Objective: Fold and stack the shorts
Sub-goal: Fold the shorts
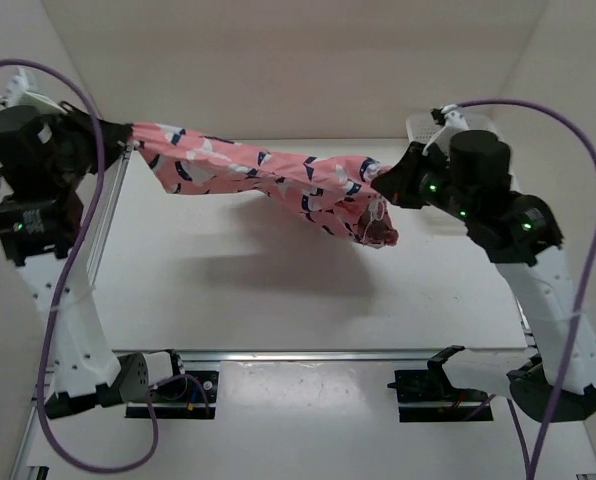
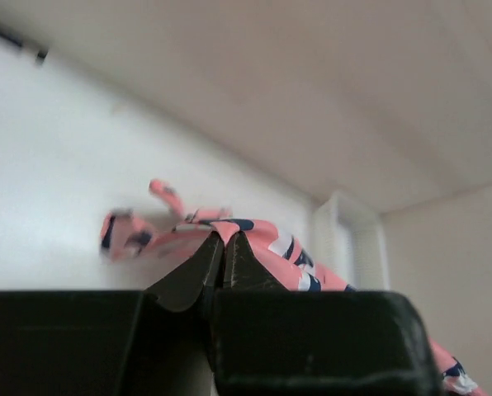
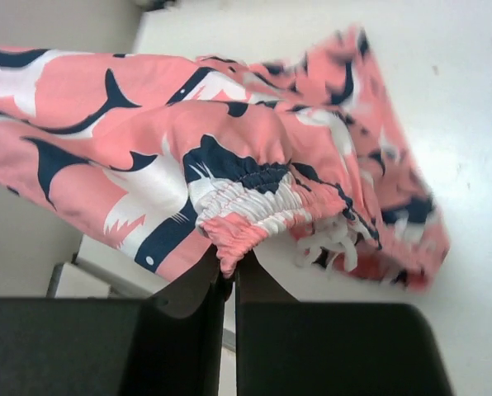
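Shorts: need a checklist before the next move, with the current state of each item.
1. Left fingers pinched on the shorts: ok.
2. Right fingers pinched on the elastic waistband: ok.
3. Shorts lifted off the table, strung between both arms: ok.
4. Fabric spread flat for a fold: not ok. It is twisted like a rope, with a clump hanging near the right fingers.
5. Matching corners held on both sides: cannot tell.

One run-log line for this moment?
left pincer: shut on shorts | right pincer: shut on shorts | shorts: stretched between both, above table
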Controlling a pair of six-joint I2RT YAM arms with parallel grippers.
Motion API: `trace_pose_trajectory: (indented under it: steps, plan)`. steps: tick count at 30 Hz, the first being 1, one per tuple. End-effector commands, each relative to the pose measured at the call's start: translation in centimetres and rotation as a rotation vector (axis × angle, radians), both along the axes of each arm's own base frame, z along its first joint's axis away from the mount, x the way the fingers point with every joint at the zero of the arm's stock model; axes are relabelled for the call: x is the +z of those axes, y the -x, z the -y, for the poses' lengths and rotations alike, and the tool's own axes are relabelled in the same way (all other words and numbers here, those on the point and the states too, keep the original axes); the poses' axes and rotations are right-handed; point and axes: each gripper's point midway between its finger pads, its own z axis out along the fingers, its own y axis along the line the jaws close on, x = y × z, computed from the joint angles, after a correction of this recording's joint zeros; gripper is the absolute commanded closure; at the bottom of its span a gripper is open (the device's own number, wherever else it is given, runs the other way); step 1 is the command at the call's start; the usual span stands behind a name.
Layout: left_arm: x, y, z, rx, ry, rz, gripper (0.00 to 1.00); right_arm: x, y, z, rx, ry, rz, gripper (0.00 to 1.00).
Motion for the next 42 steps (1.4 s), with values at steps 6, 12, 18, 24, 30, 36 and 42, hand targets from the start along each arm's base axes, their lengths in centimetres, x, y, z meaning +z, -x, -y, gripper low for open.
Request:
trace_pose_trajectory:
  steps: [6, 12, 18, 24, 30, 36, 42]
  plan:
    - [17.6, 12.2, 1.6, 0.065, -0.082, 0.528, 0.90, 9.1, 11.1, 2.2, 0.354, -0.004, 0.287, 1.00]
    - [21.4, 17.2, 2.2, 0.094, -0.100, 0.686, 0.90, 12.7, 15.1, 3.8, 0.377, -0.088, 0.408, 1.00]
    - [20.2, 13.1, 1.9, 0.059, -0.090, 0.620, 0.90, 8.6, 11.5, 5.3, 0.163, -0.042, 0.275, 1.00]
    - [11.8, -0.6, -0.5, 0.026, -0.065, 0.301, 0.90, -2.4, 3.4, 4.3, -0.003, 0.189, -0.009, 1.00]
    - [-2.1, -14.1, -1.9, -0.008, -0.066, -0.059, 0.90, -13.6, -6.6, 2.6, -0.057, 0.239, -0.261, 1.00]
    - [-12.7, -21.3, -4.0, 0.011, -0.084, -0.275, 0.90, -20.6, -14.9, 1.6, -0.084, 0.219, -0.429, 1.00]
    - [-15.1, -24.0, -4.3, -0.002, -0.084, -0.301, 0.90, -21.4, -20.7, 0.7, -0.088, 0.141, -0.452, 1.00]
